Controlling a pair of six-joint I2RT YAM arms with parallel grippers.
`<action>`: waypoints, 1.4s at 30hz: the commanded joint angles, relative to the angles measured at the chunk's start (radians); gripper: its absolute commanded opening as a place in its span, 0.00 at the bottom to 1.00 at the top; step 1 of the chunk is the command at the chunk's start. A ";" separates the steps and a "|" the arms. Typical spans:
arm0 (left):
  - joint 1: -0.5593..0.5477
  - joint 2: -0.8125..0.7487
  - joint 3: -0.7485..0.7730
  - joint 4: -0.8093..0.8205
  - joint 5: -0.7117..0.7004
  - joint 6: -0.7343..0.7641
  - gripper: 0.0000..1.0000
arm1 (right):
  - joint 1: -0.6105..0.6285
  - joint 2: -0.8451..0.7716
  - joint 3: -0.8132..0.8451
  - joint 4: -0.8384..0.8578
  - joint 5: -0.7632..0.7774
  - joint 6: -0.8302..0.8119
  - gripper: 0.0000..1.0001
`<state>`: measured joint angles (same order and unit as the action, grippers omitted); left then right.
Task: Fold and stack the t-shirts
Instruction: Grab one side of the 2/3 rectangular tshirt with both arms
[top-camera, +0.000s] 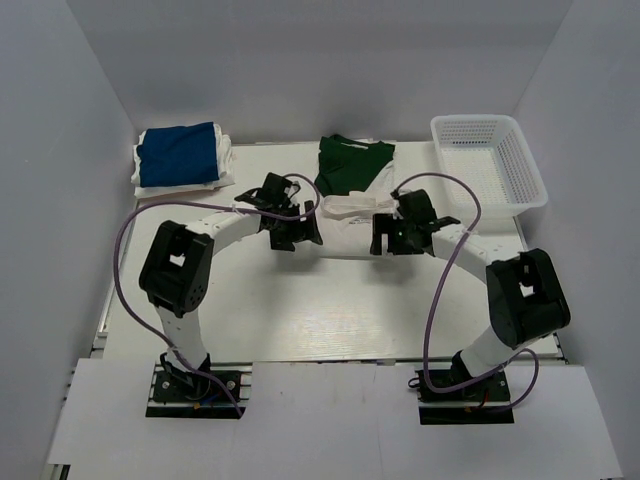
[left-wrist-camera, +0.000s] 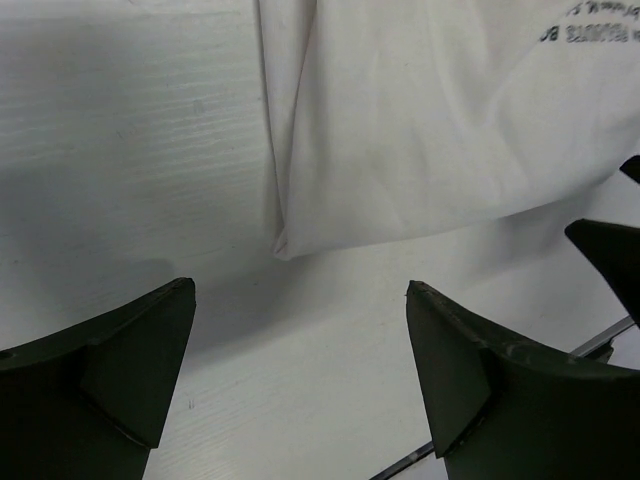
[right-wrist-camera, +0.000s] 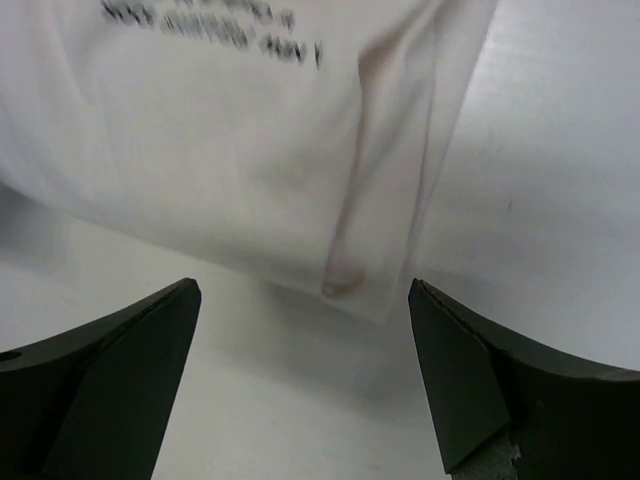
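The white printed cloth t-shirt (top-camera: 350, 207) lies part-folded on the pale table (top-camera: 330, 310). The left gripper (left-wrist-camera: 300, 330) and right gripper (right-wrist-camera: 305, 340) flank its ends, both spread and empty, probably lined up for another fold. The dark green t-shirt (top-camera: 355, 160) lies just behind.

— Where is free room found?
— The near half of the tabletop (top-camera: 330, 310) is left bare, from its near edge up to the white t-shirt (top-camera: 345, 208). Bare surface is also seen between the spread fingers of the left end effector (left-wrist-camera: 300, 350) and of the right end effector (right-wrist-camera: 300, 370).
— What is blocked?
— The way ahead of both is closed by the white t-shirt's folded edge. Behind it the dark green t-shirt (top-camera: 355, 160) is laid. The far left corner is taken by the blue t-shirt (top-camera: 178, 155), the far right by the basket (top-camera: 490, 160). Narrow gaps are left between these.
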<state>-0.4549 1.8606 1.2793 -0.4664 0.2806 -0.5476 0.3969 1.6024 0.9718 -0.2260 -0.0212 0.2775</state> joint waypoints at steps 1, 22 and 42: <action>-0.005 0.005 -0.018 0.044 0.051 -0.003 0.94 | -0.004 -0.050 -0.065 0.022 -0.031 0.034 0.90; -0.024 0.115 -0.003 0.121 0.132 -0.003 0.00 | -0.013 -0.024 -0.127 0.237 -0.071 -0.106 0.05; -0.064 -0.471 -0.104 -0.190 0.195 -0.015 0.00 | -0.021 -0.524 -0.028 -0.357 -0.336 0.023 0.00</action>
<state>-0.5201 1.4101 1.1385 -0.6064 0.4641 -0.5587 0.3859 1.1194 0.8860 -0.5350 -0.3111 0.2569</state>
